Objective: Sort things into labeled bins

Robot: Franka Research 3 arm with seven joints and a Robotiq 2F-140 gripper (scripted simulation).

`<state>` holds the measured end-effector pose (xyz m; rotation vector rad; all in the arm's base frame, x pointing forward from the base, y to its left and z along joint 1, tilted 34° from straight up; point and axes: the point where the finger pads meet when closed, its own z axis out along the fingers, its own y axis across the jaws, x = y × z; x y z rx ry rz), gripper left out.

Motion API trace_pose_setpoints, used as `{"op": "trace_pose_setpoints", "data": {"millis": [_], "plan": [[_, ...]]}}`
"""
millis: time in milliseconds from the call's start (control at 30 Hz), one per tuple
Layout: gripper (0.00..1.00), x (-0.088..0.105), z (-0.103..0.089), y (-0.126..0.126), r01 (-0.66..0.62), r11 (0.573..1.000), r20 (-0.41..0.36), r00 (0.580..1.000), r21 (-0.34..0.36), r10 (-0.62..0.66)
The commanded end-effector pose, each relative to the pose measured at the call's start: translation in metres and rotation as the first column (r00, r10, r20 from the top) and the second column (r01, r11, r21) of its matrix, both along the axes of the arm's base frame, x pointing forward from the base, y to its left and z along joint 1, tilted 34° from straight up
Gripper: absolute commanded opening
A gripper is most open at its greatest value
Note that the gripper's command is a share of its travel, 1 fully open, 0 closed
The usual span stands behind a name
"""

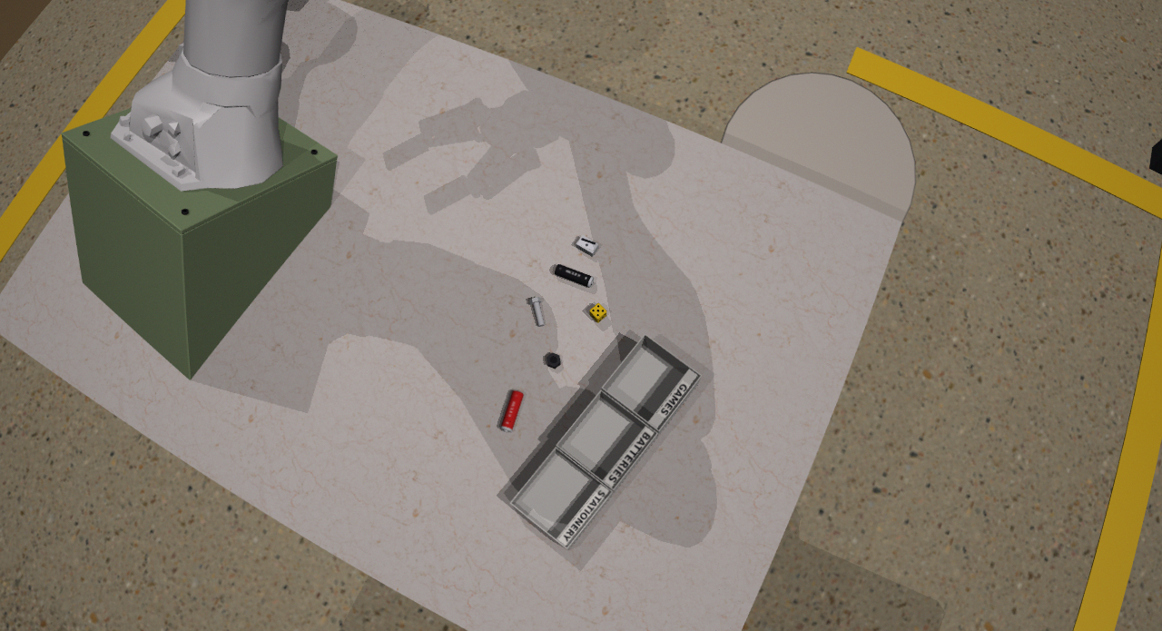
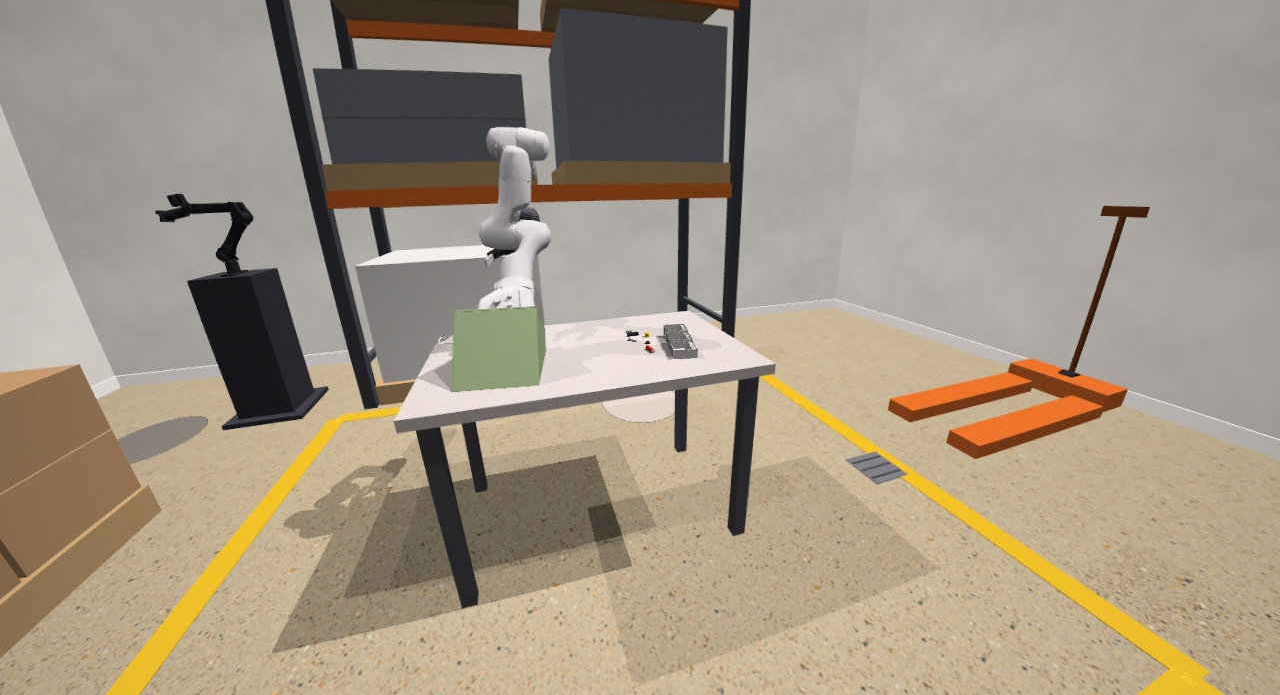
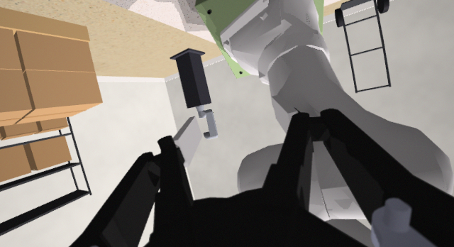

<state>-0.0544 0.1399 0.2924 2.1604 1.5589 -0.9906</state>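
Observation:
Three joined grey bins stand on the table: GAMES (image 1: 647, 378), BATTERIES (image 1: 599, 437) and STATIONERY (image 1: 554, 493), all empty. To their left lie a small silver metal pencil sharpener, a black battery (image 1: 573, 274), a yellow die (image 1: 597, 311), a silver bolt (image 1: 535, 310), a black nut (image 1: 552, 359) and a red battery (image 1: 511, 409). My gripper (image 3: 235, 117) is high above the table, out of the overhead view. Its black fingers stand apart with nothing between them. The wrist view faces my own arm and the green base (image 3: 227, 23).
The green pedestal (image 1: 194, 221) carrying my arm stands at the table's left end. The things and bins also show small in the side view (image 2: 662, 337). A shelf rack stands behind the table.

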Motion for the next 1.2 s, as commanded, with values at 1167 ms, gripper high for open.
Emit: {"op": "trace_pose_setpoints", "data": {"millis": [1167], "plan": [[0.05, 0.086, -0.087, 0.107, 0.345, 0.922, -0.167, 0.933, 0.174, -0.318]]}}
